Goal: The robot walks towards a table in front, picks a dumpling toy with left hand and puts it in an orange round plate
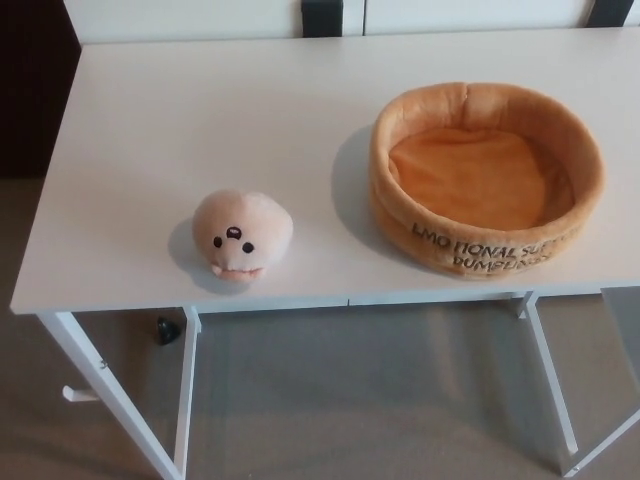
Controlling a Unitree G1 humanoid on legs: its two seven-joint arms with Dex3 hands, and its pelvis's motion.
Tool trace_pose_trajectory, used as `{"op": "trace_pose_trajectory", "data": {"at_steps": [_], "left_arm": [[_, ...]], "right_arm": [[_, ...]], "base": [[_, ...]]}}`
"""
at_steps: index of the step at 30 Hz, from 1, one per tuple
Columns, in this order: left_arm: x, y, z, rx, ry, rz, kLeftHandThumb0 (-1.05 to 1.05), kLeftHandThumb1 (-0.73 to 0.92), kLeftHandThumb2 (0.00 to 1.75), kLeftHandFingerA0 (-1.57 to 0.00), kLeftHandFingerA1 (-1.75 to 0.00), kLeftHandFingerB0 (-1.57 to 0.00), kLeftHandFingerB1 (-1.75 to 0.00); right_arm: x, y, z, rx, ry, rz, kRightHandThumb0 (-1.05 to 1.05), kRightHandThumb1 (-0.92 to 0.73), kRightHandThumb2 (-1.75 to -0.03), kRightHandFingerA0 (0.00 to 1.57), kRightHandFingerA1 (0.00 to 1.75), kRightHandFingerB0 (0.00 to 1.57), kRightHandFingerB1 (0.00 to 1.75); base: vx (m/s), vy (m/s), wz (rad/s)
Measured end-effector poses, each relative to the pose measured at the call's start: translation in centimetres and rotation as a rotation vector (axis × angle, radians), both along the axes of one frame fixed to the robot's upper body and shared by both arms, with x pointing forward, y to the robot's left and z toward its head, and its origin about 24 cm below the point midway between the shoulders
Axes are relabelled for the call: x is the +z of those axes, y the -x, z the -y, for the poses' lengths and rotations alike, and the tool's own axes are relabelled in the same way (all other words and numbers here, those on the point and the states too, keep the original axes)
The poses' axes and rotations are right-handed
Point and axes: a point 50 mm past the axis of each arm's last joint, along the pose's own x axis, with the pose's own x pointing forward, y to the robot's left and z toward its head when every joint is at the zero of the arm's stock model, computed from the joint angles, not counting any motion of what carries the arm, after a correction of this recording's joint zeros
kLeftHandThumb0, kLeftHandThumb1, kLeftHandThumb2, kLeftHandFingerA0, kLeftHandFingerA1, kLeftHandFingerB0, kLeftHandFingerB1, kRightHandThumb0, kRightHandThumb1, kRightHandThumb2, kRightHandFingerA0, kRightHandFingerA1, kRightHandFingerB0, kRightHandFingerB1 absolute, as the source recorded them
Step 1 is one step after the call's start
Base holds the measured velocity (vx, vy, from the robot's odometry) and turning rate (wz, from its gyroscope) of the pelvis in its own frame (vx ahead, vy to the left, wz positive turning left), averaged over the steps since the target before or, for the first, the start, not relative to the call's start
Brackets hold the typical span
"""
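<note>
Orange plush plate (487, 178) and dumpling toy (242, 235) lie apart; neither hand is visible.

You see a pale peach dumpling toy (242, 236) with black dot eyes, an orange round plate (487, 177) lettered in black, and a white table (200, 110).

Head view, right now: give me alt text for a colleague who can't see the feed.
A peach dumpling toy with a small face sits near the front edge of a white table, left of an empty orange round plush plate with dark lettering on its wall. Neither robot hand is in view.
</note>
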Motion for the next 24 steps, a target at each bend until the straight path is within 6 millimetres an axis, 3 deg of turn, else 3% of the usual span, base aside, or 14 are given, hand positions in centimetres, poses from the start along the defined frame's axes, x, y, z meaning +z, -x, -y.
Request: {"op": "trace_pose_trajectory", "data": {"at_steps": [5,6,8,11,12,16,19,22,23,24], "left_arm": [[3.9,-2.0,0.1,-0.063,-0.062,0.151,-0.22,0.53,0.58,-0.1,-0.31,-0.09,-0.22],[5.8,-2.9,0.2,-0.098,-0.096,0.218,-0.25,0.47,0.65,-0.06,-0.28,-0.05,-0.23],[7.5,-3.8,0.4,-0.135,-0.124,0.272,-0.22,0.47,0.57,-0.08,-0.24,-0.08,-0.29],[10.7,-5.6,1.2,-0.212,-0.173,0.374,-0.28,0.44,0.63,-0.07,-0.22,-0.06,-0.29],[12.6,-6.6,1.8,-0.261,-0.203,0.429,-0.28,0.44,0.63,-0.07,-0.22,-0.06,-0.29],[16.7,-8.5,3.4,-0.373,-0.27,0.546,-0.25,0.37,0.64,-0.03,-0.16,-0.05,-0.38],[20.3,-10.0,5.3,-0.479,-0.332,0.633,-0.33,0.4,0.61,-0.05,-0.22,-0.09,-0.29],[22.1,-10.9,6.5,-0.542,-0.367,0.666,-0.26,0.4,0.55,-0.03,-0.25,-0.11,-0.28],[23.0,-11.3,7.2,-0.577,-0.387,0.678,-0.29,0.32,0.59,-0.06,-0.24,-0.1,-0.33],[23.0,-11.3,7.2,-0.577,-0.387,0.678,-0.29,0.32,0.59,-0.06,-0.24,-0.1,-0.33]], "right_arm": [[0.0,-0.1,-0.1,0.003,-0.001,0.001,-0.39,-0.68,-0.6,0.76,0.47,0.43,0.34],[0.0,-0.1,-0.1,0.004,-0.001,0.002,-0.41,-0.67,-0.61,0.74,0.46,0.43,0.34],[0.0,-0.2,-0.1,0.005,-0.002,0.002,-0.39,-0.68,-0.6,0.75,0.48,0.42,0.34],[0.0,-0.2,-0.1,0.007,-0.002,0.003,-0.39,-0.67,-0.6,0.75,0.49,0.42,0.34],[0.0,-0.3,-0.1,0.007,-0.002,0.004,-0.39,-0.67,-0.6,0.75,0.49,0.42,0.34],[0.0,-0.3,-0.2,0.009,-0.003,0.005,-0.37,-0.65,-0.6,0.76,0.47,0.43,0.34],[0.0,-0.5,-0.2,0.011,-0.004,0.008,-0.39,-0.68,-0.6,0.74,0.47,0.43,0.35],[0.0,-0.6,-0.2,0.012,-0.004,0.01,-0.38,-0.67,-0.6,0.74,0.47,0.43,0.35],[0.0,-0.7,-0.2,0.012,-0.004,0.011,-0.47,-0.55,-0.84,0.68,0.61,0.36,0.48],[0.0,-0.7,-0.2,0.012,-0.004,0.011,-0.47,-0.55,-0.84,0.68,0.61,0.36,0.48]], "base": [[0.0,0.0,0.0],[0.0,0.0,0.0],[0.0,0.0,0.0],[0.0,0.0,0.0],[0.0,0.0,0.0],[0.0,0.0,0.0],[0.0,0.0,0.0],[0.0,0.0,0.0],[0.0,0.0,0.0],[0.0,0.0,0.0]]}}
